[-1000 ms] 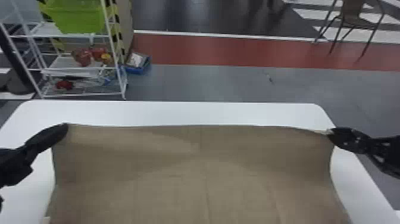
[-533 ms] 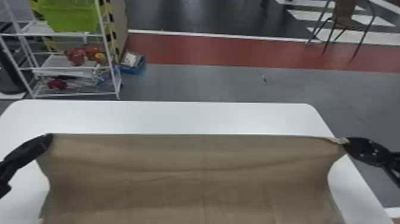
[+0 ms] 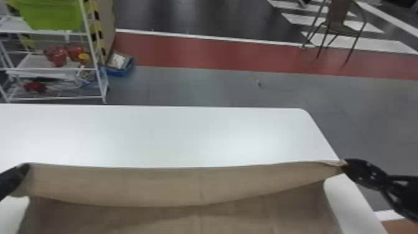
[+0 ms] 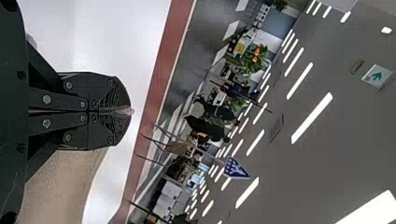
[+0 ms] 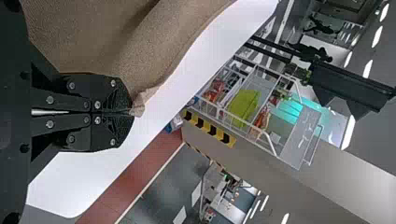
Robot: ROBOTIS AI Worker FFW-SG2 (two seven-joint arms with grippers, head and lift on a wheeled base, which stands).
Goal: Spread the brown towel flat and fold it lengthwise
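**Arrow sign overhead, blue sign beyond**

In the left wrist view, a white panel [image 4: 378,76] near the ceiling bears a green arrow. Farther down the room, a blue sign [image 4: 236,168] carries a white branching mark. Any words or numbers are too small to read.

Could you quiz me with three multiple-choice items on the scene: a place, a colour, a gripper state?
1. Head view: green bin versus chair?
A) right
B) left
C) underneath

2. Floor band beyond the table?
A) red
B) green
C) yellow

3. Left gripper and towel?
A) open, apart
B) shut, apart
C) shut on it

1 B: bin upper left, chair upper right.
2 A: the band is plainly red.
3 C: fingers together, a bit of cloth poking out between the tips.
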